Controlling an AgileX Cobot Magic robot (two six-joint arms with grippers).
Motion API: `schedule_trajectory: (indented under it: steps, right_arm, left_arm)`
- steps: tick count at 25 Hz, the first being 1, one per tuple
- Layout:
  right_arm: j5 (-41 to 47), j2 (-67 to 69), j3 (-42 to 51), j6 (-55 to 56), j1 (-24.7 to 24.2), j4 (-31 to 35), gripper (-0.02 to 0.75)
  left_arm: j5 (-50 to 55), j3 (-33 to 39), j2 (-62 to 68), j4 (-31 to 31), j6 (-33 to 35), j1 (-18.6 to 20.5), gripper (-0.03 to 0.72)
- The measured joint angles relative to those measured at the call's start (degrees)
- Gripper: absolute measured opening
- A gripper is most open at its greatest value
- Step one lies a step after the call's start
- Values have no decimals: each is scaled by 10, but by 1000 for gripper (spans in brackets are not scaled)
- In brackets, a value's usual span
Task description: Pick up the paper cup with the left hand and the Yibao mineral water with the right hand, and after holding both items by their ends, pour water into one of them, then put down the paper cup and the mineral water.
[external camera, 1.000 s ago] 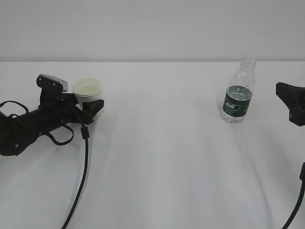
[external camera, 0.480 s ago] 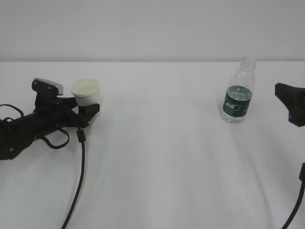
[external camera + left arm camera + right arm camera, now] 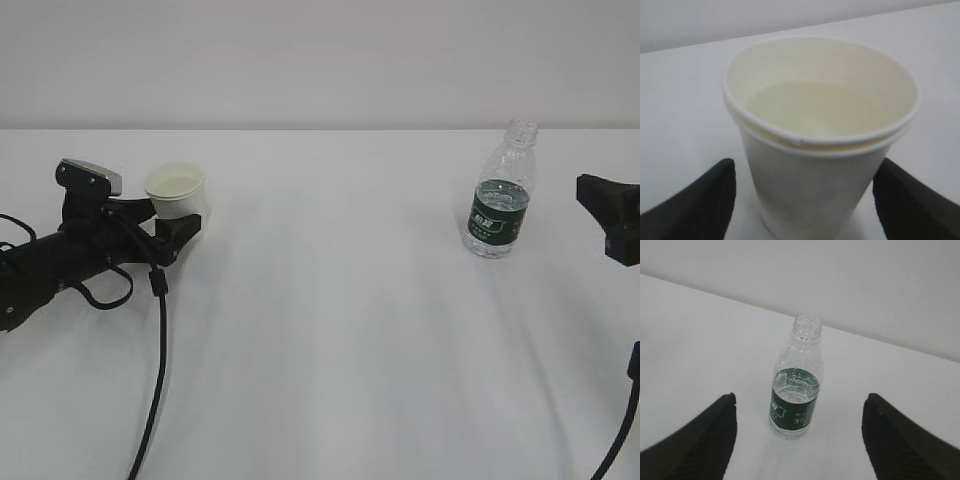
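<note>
The paper cup (image 3: 177,190) stands upright on the white table at the left, with a pale liquid level showing inside it in the left wrist view (image 3: 820,150). My left gripper (image 3: 182,218) lies low on the table, open. Its fingers (image 3: 695,200) flank the cup's base with a gap on each side (image 3: 802,200). The Yibao mineral water (image 3: 502,195) stands upright and capless at the right, with water up to about the top of its green label. My right gripper (image 3: 600,205) is open at the right edge, well short of the bottle (image 3: 796,400), which shows ahead between its fingers (image 3: 800,440).
The white table (image 3: 340,330) runs back to a pale wall. Black cables from the left arm (image 3: 155,350) and the right arm (image 3: 625,420) trail over the front of the table.
My left arm has slid to the left along the table, and the cup between its open fingers has shifted a little left too. The bottle and the right gripper have not moved.
</note>
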Motion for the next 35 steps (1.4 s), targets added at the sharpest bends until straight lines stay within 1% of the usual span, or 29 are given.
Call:
schedule_trajectory:
  steps: [7,20,35]
  right_arm:
    - [0,0,0,1,0,0,590]
    - [0,0,0,1,0,-1,590]
    - [0,0,0,11,0,-6,590]
  left_arm:
    - [5,4,-9,15,0,1,615]
    - [35,11,-31,19,-7,3,614]
    - [61,56,-80,19,-7,4,594]
